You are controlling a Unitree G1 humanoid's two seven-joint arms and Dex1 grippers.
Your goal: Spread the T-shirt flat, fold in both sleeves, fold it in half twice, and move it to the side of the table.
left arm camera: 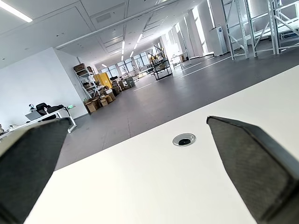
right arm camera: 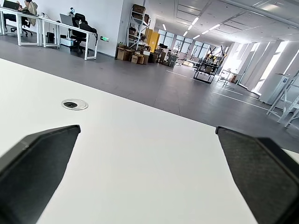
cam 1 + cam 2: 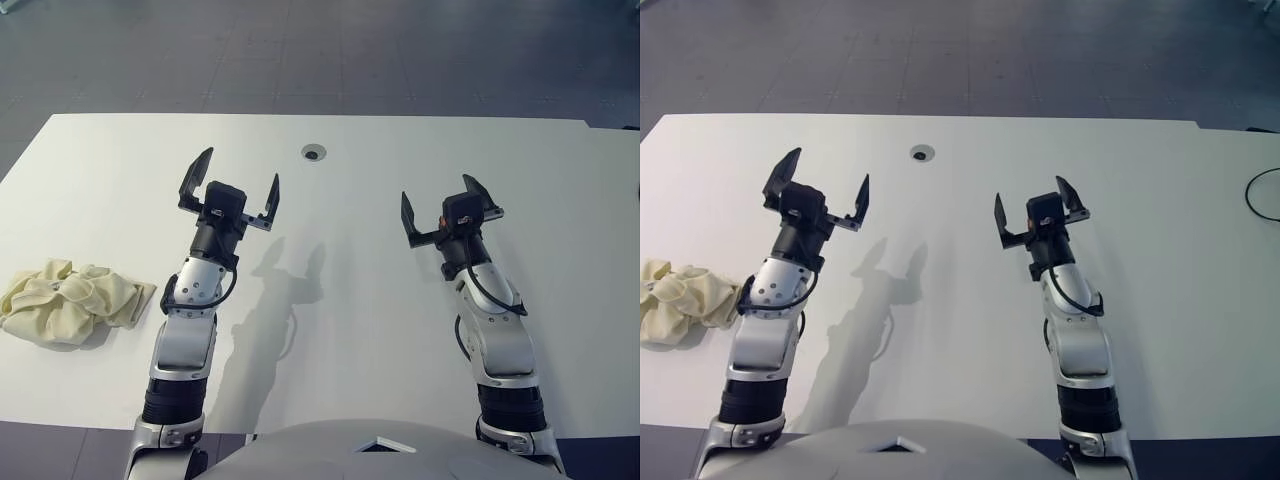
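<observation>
The white worktop [image 3: 380,340] spans the head view, with dark tiled floor [image 3: 330,50] beyond its 12 o'clock edge.

Both arms lie over the worktop, forearms pointing toward 12 o'clock. The left end effector [image 3: 240,170] is raised above the surface at about 10 o'clock from the worktop's centre. Its two fingers are spread wide apart with nothing between them. The right end effector [image 3: 437,190] sits at about 2 o'clock from centre, likewise spread wide and holding nothing.

The T-shirt [image 3: 70,300], pale yellow, lies in a crumpled heap near the worktop's 9 o'clock edge, at about 8 o'clock from the left end effector and well apart from it.

A small round cable port [image 3: 314,152] is set in the worktop near the 12 o'clock edge, between the two end effectors and farther out.

A thin black cable [image 3: 1252,195] loops at the 3 o'clock edge.
</observation>
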